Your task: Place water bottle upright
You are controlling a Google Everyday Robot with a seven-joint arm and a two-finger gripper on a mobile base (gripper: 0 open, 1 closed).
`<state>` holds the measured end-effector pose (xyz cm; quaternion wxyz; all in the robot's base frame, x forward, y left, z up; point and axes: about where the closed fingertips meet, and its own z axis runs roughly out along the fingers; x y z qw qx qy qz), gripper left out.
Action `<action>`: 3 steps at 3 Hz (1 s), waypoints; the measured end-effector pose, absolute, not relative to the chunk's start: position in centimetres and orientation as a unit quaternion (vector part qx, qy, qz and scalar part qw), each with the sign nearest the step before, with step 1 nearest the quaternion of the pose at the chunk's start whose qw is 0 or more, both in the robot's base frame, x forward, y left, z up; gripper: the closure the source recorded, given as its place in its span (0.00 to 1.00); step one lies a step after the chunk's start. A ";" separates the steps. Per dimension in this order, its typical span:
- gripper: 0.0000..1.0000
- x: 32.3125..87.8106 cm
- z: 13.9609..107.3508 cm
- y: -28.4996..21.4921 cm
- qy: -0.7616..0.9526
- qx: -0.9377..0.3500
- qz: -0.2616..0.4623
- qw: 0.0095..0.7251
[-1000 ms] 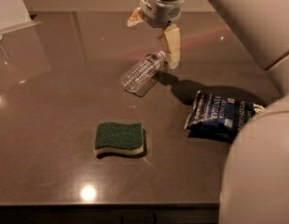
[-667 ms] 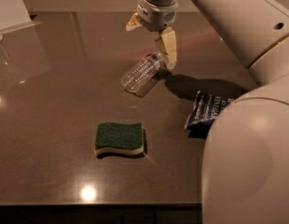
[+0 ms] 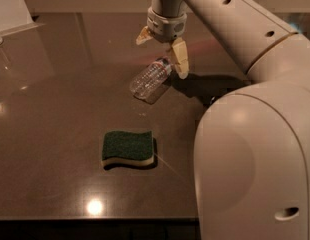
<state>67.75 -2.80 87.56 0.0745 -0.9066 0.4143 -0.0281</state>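
Observation:
The water bottle (image 3: 149,80) is clear and ribbed. It lies on its side on the dark table (image 3: 55,114), with its neck end pointing up and to the right. My gripper (image 3: 161,48) hangs just above the neck end. Its jaws are open. One fingertip (image 3: 142,35) is up to the left, and the other (image 3: 180,60) reaches down beside the bottle's cap. I cannot tell whether that finger touches the cap. The bottle is not held.
A green sponge (image 3: 128,148) with a pale underside lies nearer the front of the table. My large white arm body (image 3: 255,149) fills the right side and hides the table there. A pale object (image 3: 10,9) stands at the far left corner.
The arm has swung across the right side and now hides the dark packet that lay there. The gripper has come down slightly toward the bottle's neck. The bottle and sponge have not moved.

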 end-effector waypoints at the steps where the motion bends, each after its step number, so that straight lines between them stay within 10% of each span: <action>1: 0.00 67.9 86.3 -3.0 0.398 -0.915 -0.014 0.067; 3: 0.00 67.5 84.8 -2.9 0.359 -0.932 -0.003 0.058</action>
